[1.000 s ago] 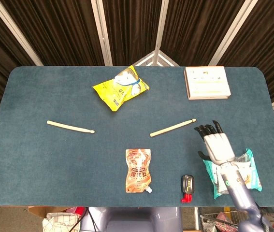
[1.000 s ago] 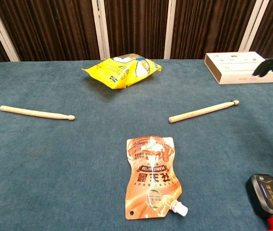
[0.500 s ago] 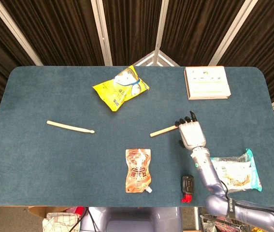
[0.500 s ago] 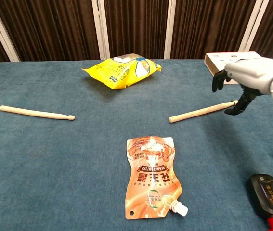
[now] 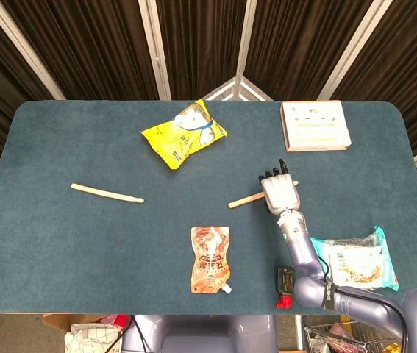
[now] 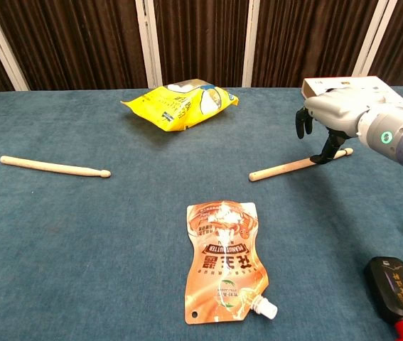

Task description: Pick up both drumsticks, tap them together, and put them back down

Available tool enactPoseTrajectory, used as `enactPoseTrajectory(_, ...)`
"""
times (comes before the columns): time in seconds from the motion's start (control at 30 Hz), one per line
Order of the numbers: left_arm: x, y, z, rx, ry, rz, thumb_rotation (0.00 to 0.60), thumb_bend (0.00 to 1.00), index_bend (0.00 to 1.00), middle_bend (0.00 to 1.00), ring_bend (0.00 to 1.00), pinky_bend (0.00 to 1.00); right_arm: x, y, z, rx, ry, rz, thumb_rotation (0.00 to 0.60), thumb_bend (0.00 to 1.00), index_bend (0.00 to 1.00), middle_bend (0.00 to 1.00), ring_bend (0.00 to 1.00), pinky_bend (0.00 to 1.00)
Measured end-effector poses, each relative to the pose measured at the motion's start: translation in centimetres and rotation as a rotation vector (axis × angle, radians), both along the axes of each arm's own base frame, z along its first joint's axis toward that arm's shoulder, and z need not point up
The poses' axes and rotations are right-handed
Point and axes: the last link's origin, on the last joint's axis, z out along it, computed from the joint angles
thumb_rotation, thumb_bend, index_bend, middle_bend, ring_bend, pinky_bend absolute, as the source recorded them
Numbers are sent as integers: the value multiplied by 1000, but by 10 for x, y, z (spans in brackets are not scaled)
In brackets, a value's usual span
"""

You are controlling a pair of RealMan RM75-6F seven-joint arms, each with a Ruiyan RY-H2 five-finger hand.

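Hovering right over the tip end of the right drumstick [image 5: 249, 197] is the right hand [image 5: 279, 192], palm down, fingers hanging loosely apart and holding nothing. From the chest camera its fingertips [image 6: 318, 158] look level with the stick and maybe grazing it, but I can't tell for sure. The stick lies flat on the table [image 5: 61, 243] on a diagonal, tip end under the hand, butt pointing toward the middle. The left drumstick [image 5: 107, 193] sits well apart on the far side, also flat, and no left hand shows in either view. So only 1 of 2 sticks is even being reached for.
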Motion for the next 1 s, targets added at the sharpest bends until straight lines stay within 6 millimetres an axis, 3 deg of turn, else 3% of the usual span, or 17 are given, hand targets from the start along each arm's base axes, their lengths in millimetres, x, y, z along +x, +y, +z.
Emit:
enactPoseTrajectory(0.4,-1,5,-7,-10,19,37,600,362,53,0,0,0,-8,-16,-14,20,23,-7,600,319,407,385,239,0)
enactPoseTrajectory(1.0,-3,10,-10,-13,27,56,600,363,53,0,0,0,-15,-20,-40,56,44,7,600,322,455,462,257,0)
